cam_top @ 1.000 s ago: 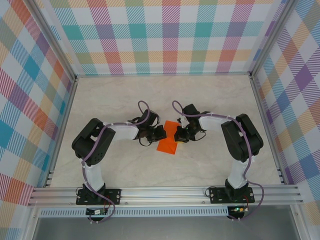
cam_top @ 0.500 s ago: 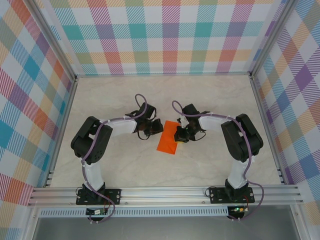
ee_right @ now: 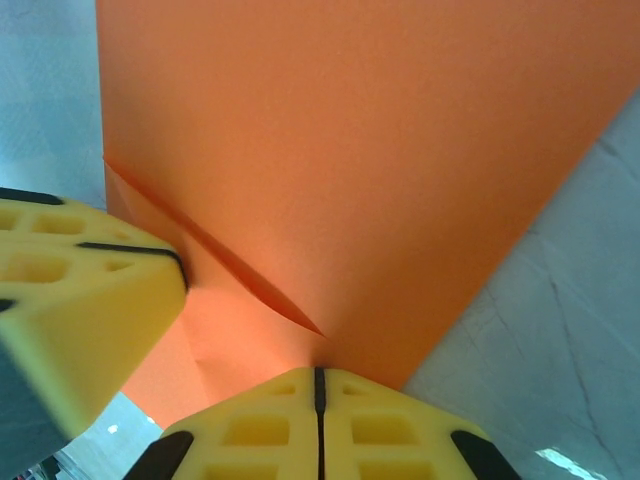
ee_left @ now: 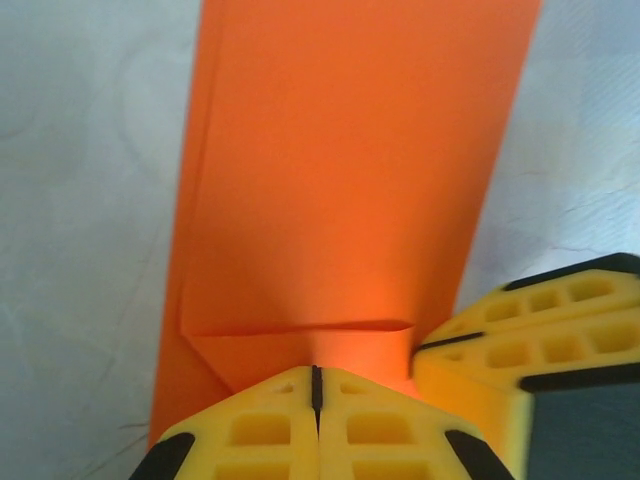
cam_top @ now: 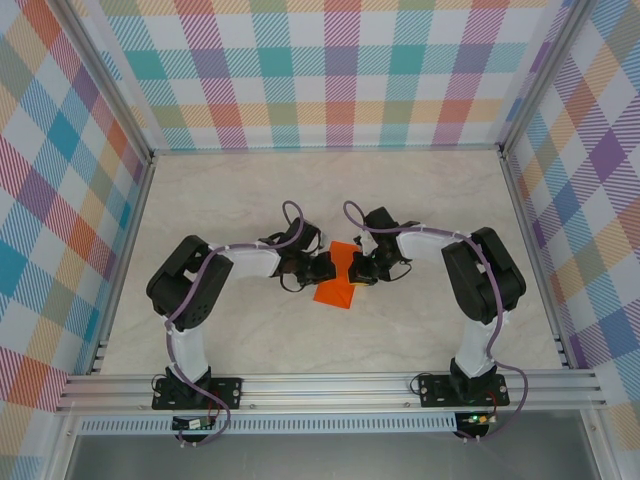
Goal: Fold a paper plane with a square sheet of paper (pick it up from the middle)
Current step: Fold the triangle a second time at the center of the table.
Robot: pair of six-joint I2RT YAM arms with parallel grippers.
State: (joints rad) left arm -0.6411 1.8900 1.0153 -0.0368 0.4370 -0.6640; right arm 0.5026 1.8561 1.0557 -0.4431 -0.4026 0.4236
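The thin, bright orange paper sheet (cam_top: pixel 336 290), folded to a narrow rectangle, is laid mid-tabletop (cam_top: pixel 230 200), its long axis run from the far edge toward the near edge, slightly slanted. Its far half is flanked by the left claw (cam_top: pixel 322 268) and right claw (cam_top: pixel 359 270), both closed, tips set on the paper. Both arms are bent inward, equally near.

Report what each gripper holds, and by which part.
Cannot be told. The left gripper and the right gripper are both shut, tips at a fold near the middle of the paper's length; whether they pinch that fold or only press it flat is unclear.
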